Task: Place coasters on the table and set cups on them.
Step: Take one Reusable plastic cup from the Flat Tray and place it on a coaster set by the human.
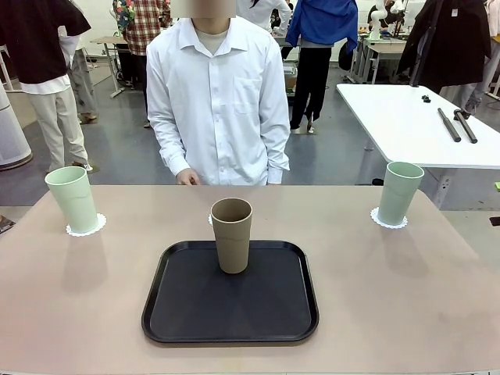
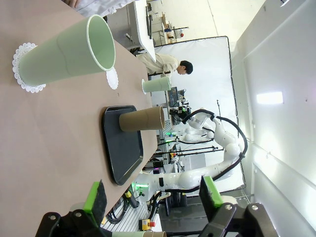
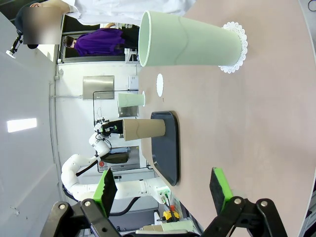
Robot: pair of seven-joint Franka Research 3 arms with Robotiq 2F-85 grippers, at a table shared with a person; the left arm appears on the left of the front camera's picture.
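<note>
A pale green cup (image 1: 72, 199) stands on a lacy white coaster (image 1: 86, 229) at the table's (image 1: 437, 297) left. Another green cup (image 1: 399, 192) stands on a coaster (image 1: 388, 223) at the right. The brown cup (image 1: 232, 234) is upright on the black tray (image 1: 230, 312); a third coaster (image 1: 210, 220) peeks out just behind it. My left gripper (image 2: 154, 193) is open and empty, well back from its green cup (image 2: 64, 52) and that cup's coaster (image 2: 22, 66). My right gripper (image 3: 163, 187) is open and empty too, short of its green cup (image 3: 187, 45).
A person in a white shirt (image 1: 215, 101) stands at the far edge, one hand (image 1: 187, 178) at the table's rim. The bare coaster (image 2: 112, 78) lies beyond the tray (image 2: 123, 143). A white side table (image 1: 414, 117) with black rods stands back right.
</note>
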